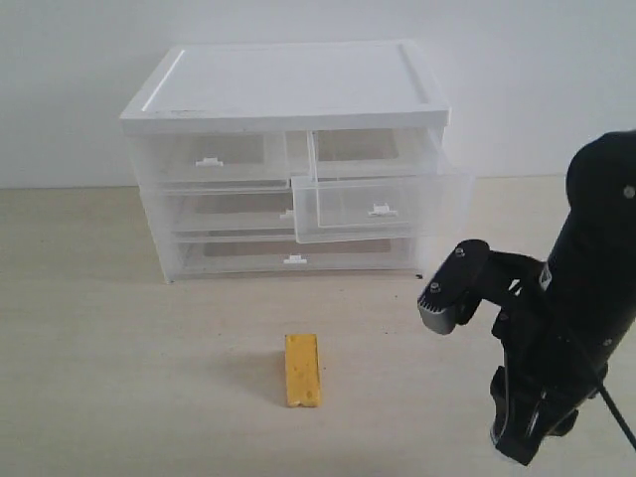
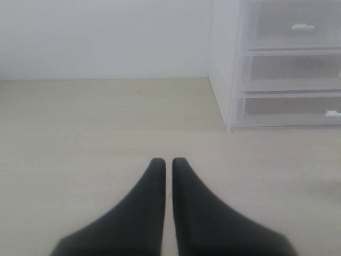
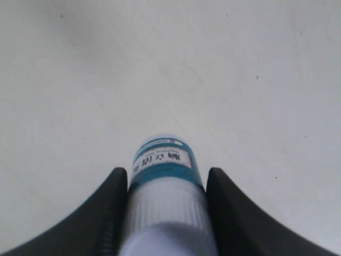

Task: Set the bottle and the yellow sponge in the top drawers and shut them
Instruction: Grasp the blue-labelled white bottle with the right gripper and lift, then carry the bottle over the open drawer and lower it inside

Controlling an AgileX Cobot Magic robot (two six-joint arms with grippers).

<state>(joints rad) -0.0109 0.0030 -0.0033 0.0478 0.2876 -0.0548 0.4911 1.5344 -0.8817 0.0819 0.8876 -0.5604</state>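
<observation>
The white-capped bottle (image 3: 165, 160) with a teal label sits between the fingers of my right gripper (image 3: 167, 172), which is shut on it above bare tabletop. In the exterior view the bottle is hidden behind the right arm (image 1: 586, 298) at the lower right. The yellow sponge (image 1: 302, 370) lies on the table in front of the cabinet. The right top drawer (image 1: 378, 204) is pulled out; the left top drawer (image 1: 214, 159) is pushed in. My left gripper (image 2: 166, 160) is shut and empty, well above the table to one side of the cabinet (image 2: 287, 64).
The white-topped cabinet (image 1: 288, 84) stands at the back against a white wall, with two full-width drawers (image 1: 293, 253) below the top pair, both pushed in. The left arm is outside the exterior view.
</observation>
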